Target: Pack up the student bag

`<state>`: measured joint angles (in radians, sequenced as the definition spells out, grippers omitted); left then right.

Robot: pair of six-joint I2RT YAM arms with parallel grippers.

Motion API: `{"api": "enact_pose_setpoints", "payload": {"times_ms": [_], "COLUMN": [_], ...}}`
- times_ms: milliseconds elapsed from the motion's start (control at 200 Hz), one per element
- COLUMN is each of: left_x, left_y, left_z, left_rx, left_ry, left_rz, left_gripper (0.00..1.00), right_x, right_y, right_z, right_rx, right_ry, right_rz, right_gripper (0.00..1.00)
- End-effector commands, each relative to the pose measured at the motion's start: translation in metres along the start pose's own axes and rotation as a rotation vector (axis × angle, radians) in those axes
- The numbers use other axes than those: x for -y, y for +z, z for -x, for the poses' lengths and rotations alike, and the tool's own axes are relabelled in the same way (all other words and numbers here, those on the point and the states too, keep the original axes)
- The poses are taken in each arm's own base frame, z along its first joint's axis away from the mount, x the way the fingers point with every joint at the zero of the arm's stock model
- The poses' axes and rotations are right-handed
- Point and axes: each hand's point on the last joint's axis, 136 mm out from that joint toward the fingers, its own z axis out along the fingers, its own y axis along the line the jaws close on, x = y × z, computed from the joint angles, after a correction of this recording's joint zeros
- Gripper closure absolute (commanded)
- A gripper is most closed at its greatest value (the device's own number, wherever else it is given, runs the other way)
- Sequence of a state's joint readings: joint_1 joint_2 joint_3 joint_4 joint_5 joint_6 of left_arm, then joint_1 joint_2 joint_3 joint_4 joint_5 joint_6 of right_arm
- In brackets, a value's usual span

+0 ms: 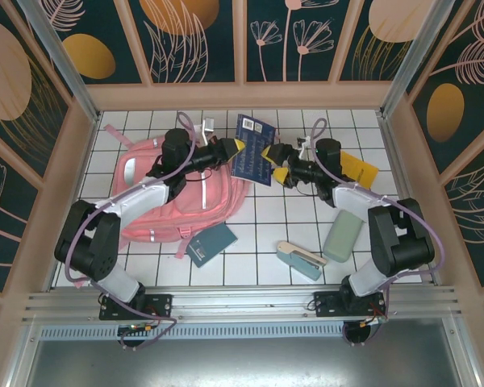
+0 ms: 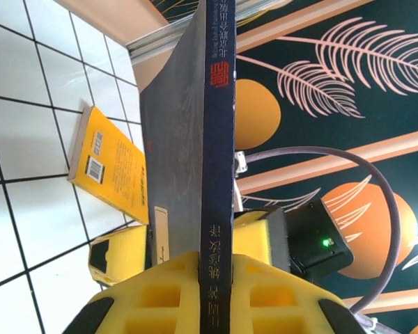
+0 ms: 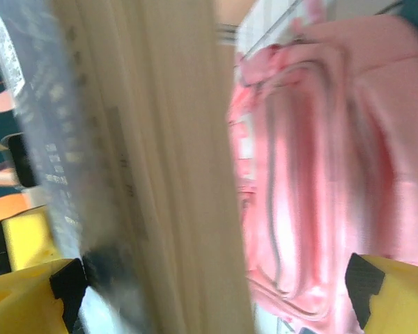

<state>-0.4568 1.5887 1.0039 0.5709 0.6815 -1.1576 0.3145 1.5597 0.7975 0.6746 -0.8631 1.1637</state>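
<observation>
The student bag (image 1: 173, 205) is a large pink backpack lying flat at the left of the tiled table, and it also fills the right side of the right wrist view (image 3: 320, 174). Above its right edge a dark blue book (image 1: 252, 149) is held roughly flat in the air. My left gripper (image 1: 235, 147) is shut on it; in the left wrist view the yellow jaws (image 2: 230, 285) clamp the book's spine (image 2: 219, 139). My right gripper (image 1: 273, 165) stands open, its jaws wide apart on either side of the book's page edge (image 3: 160, 174), not pressing on it.
A yellow book (image 1: 356, 168) lies at the back right. A pale green case (image 1: 344, 235) and a teal-and-cream stapler (image 1: 300, 260) lie at the front right. A dark teal notebook (image 1: 211, 243) lies just in front of the bag. Wooden walls enclose the table.
</observation>
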Motion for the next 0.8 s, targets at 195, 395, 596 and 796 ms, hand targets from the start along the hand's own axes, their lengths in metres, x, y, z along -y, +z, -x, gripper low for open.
{"api": "enact_pose_setpoints", "payload": {"times_ms": [195,395,596,796], "left_x": [0.027,0.028,0.021,-0.029], "left_y": [-0.012,-0.011,-0.009,-0.022], "left_z": [0.002,0.001,-0.003,0.007], "left_rx": [0.012,0.007,-0.026,0.001], "left_ry": [0.056,0.060,0.080,0.198], "left_rz": [-0.034,-0.036,0.000,0.339], "left_gripper": [1.00,1.00,1.00,0.53], "right_x": [-0.100,-0.101,-0.094,-0.053], "right_y": [-0.026,-0.029,-0.028,-0.049], "right_z": [-0.010,-0.009,-0.005,0.019], "right_rx": [0.024,0.035,0.049,0.192], "right_ry": [-0.168,-0.208,-0.209,-0.267], "right_rz": [0.244,0.186,0.146,-0.114], "right_gripper": [0.32,0.57,0.89,1.00]}}
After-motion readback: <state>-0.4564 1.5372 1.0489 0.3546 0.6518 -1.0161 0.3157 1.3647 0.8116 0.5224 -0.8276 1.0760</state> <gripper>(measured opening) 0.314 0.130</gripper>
